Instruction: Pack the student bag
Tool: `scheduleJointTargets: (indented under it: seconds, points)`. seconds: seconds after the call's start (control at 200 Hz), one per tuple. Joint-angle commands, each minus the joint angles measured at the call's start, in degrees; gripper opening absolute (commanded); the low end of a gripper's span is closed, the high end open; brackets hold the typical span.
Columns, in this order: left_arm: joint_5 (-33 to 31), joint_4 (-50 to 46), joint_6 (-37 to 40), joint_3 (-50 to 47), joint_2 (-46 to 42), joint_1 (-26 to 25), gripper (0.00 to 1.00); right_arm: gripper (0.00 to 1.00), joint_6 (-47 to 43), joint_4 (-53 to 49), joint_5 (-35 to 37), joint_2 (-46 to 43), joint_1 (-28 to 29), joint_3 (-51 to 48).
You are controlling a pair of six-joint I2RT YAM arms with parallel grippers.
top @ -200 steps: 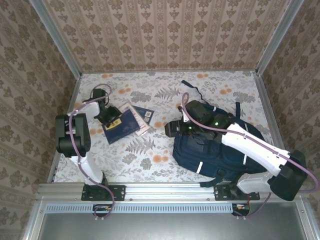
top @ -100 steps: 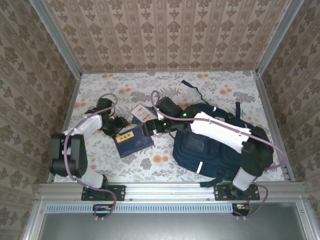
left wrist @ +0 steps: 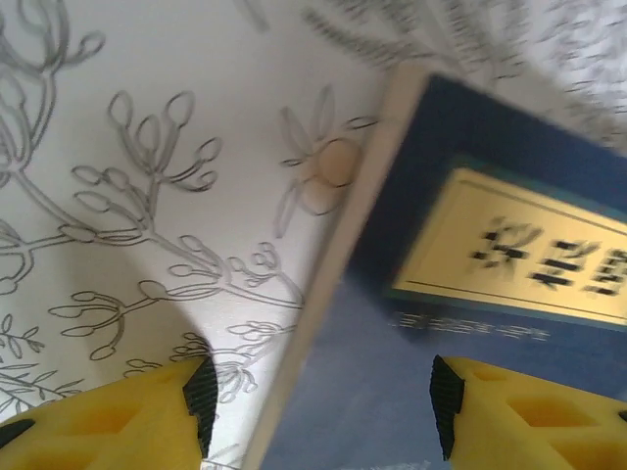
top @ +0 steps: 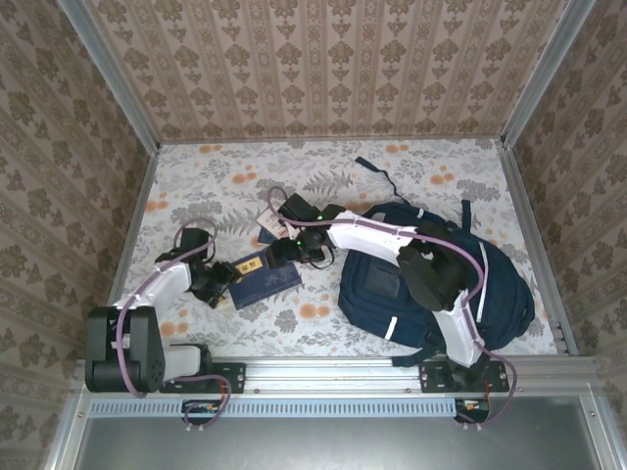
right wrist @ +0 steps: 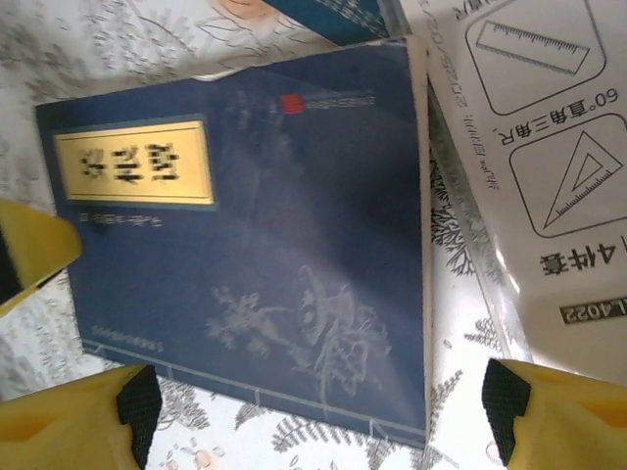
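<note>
Rightward on the floral worktop (top: 225, 186) lies the student bag (top: 505, 304), flat, with the right arm (top: 377, 233) stretched over it toward the middle. Just left of the bag rests a navy book with a yellow label (top: 263, 279), a clear set-square packet (top: 277, 223) just beside it. The right jaws stand wide above the book's cover, holding nothing. The left jaws stand apart too, straddling the book's edge, one yellow finger (left wrist: 118, 421) over the worktop and the other over the cover.
</note>
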Motion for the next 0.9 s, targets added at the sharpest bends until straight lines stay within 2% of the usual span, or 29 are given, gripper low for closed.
scheduleJointTargets:
  seconds: [0.0, 0.25, 0.405, 0.705, 0.895]
  points:
    - [0.66, 5.02, -3.31, -1.88, 0.61, 0.38, 0.61, 0.86, 0.45, -2.52, -1.32, 2.88, -0.42, 3.24]
    - [1.07, 8.86, -4.65, -1.82, 3.72, -1.81, 0.59, 0.8, 1.35, -1.22, -6.1, 7.03, -0.14, 5.7]
    - [1.44, 10.29, -5.41, -1.84, 5.31, -3.96, 0.58, 0.72, 2.34, -0.2, -11.51, 8.49, 0.47, 7.44]
    - [2.4, 10.85, -5.29, -1.29, 6.08, -5.38, 0.56, 0.42, 5.2, 5.23, -17.85, 2.55, 0.19, 4.69]
    - [2.13, 9.66, -4.67, -0.68, 5.29, -5.33, 0.55, 0.15, 5.94, 7.65, -19.68, 0.04, -0.02, 1.31]
